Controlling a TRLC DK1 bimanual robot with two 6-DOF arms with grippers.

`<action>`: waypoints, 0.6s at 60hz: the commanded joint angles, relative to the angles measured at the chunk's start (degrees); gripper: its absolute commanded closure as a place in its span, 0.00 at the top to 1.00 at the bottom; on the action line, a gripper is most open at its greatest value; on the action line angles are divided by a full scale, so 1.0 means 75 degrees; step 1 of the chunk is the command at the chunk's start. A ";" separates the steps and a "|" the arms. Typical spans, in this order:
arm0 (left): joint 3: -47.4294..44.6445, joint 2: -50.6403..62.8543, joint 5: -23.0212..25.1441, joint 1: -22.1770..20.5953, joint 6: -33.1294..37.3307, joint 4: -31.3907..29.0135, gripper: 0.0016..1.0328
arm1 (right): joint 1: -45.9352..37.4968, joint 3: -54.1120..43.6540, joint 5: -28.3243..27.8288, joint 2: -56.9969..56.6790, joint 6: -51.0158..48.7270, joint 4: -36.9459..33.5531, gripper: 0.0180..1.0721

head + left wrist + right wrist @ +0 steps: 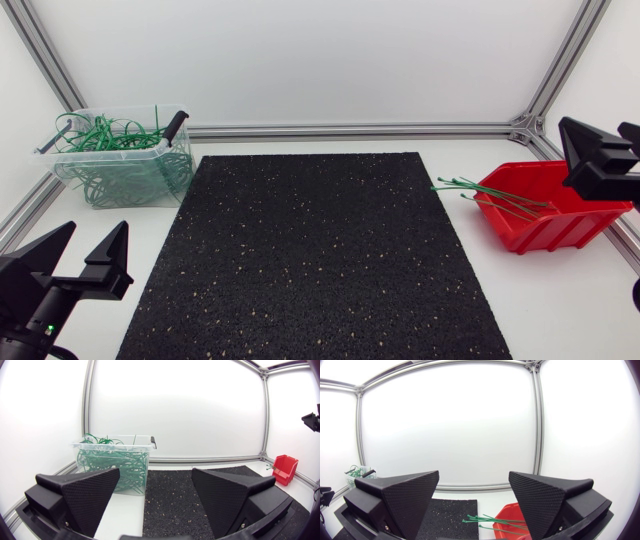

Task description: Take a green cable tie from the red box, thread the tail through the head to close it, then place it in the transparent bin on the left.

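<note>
The matte black left gripper [95,240] hangs at the table's near left corner, jaws spread wide. The right gripper [597,135] hovers over the red plastic box [560,225], jaws equally wide. Loose green cable ties [495,192] lie in that box, heads poking toward the black speckled mat [310,260]. The transparent plastic bin [105,152] at far left holds looped green ties [110,135].

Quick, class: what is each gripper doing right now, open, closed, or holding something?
Left gripper: open, holding nothing.
Right gripper: open, holding nothing.
</note>
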 commanded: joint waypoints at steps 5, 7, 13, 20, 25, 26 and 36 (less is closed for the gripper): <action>-0.0302 -0.0040 -0.0011 0.0077 0.0006 -0.0177 0.97 | -0.0227 0.1361 0.0046 0.1007 -0.0044 -0.0617 0.97; -0.0302 -0.0040 -0.0011 0.0077 0.0006 -0.0177 0.97 | -0.0297 0.1596 0.0046 0.1230 -0.0044 -0.0746 0.97; -0.0302 -0.0040 -0.0011 0.0065 0.0006 -0.0177 0.97 | -0.0449 0.2170 -0.0095 0.1863 -0.0044 -0.1121 0.96; -0.0302 -0.0040 -0.0011 0.0065 0.0006 -0.0177 0.97 | -0.0613 0.2744 -0.0189 0.2613 -0.0055 -0.1425 0.96; -0.0302 -0.0028 -0.0011 0.0065 0.0006 -0.0177 0.97 | -0.0754 0.3107 -0.0294 0.3046 -0.0126 -0.1695 0.96; -0.0302 -0.0028 -0.0011 0.0065 0.0006 -0.0177 0.97 | -0.0789 0.3166 -0.0353 0.3128 -0.0161 -0.1754 0.96; -0.0302 -0.0028 -0.0011 0.0065 0.0006 -0.0177 0.97 | -0.1703 0.4068 -0.1865 0.4230 -0.0735 -0.2445 0.96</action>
